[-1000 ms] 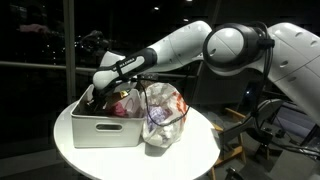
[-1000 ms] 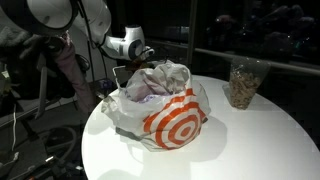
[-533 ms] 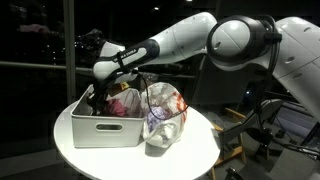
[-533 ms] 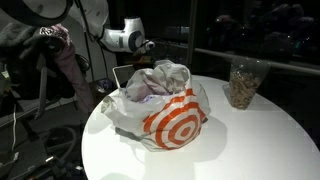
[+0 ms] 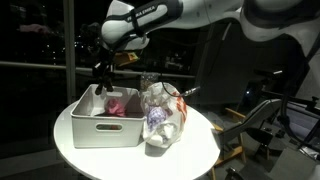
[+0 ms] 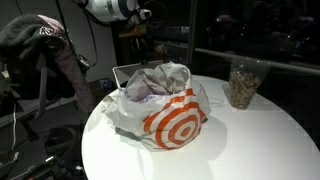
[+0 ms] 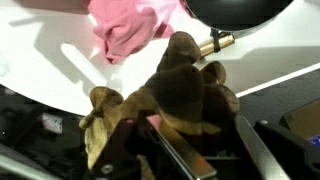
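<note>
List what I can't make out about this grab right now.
- Wrist view: the gripper has its fingertips buried in the brown item; what kind of thing it is stays unclear.
- Exterior view: the brown item merges with the dark window.
- Exterior view: the white bin is mostly hidden by the plastic bag.

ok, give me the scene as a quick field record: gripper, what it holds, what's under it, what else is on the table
gripper: gripper shut, up in the air above the bin
held: brown fabric item, crumpled, clamped between the fingers; exact kind unclear
below: light bin with a pink cloth inside
beside bin: plastic bag with red target print, stuffed with fabric
apart: clear container with brownish contents, near the far edge
surface: round white table
</note>
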Tool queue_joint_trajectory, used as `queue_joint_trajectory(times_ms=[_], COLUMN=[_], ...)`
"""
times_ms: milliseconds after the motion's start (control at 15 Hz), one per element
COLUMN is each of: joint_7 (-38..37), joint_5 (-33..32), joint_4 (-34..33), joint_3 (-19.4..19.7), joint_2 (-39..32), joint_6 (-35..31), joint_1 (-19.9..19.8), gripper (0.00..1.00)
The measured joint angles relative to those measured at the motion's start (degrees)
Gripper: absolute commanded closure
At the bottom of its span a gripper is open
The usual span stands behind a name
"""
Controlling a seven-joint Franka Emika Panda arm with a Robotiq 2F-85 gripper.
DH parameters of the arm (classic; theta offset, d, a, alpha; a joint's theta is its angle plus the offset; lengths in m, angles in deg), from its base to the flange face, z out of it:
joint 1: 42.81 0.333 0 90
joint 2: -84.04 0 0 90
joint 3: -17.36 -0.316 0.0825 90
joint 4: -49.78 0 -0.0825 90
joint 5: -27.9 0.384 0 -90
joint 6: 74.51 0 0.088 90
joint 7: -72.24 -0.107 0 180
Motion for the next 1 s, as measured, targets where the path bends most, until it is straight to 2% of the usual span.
queue_joint_trajectory(times_ms=[400, 733, 1000], joint_7=[-5.72, -20.10, -28.74], joint_5=[-0.94, -7.38, -9.71], joint_4=[16.10, 30.99, 43.77], joint_3=[0.66, 1.52, 0.94], joint_2=[17.02, 31.16, 43.44], joint_6=[-0.27, -0.69, -1.77], joint_1=[-0.85, -1.95, -4.93], gripper=[1.00, 1.00, 1.00])
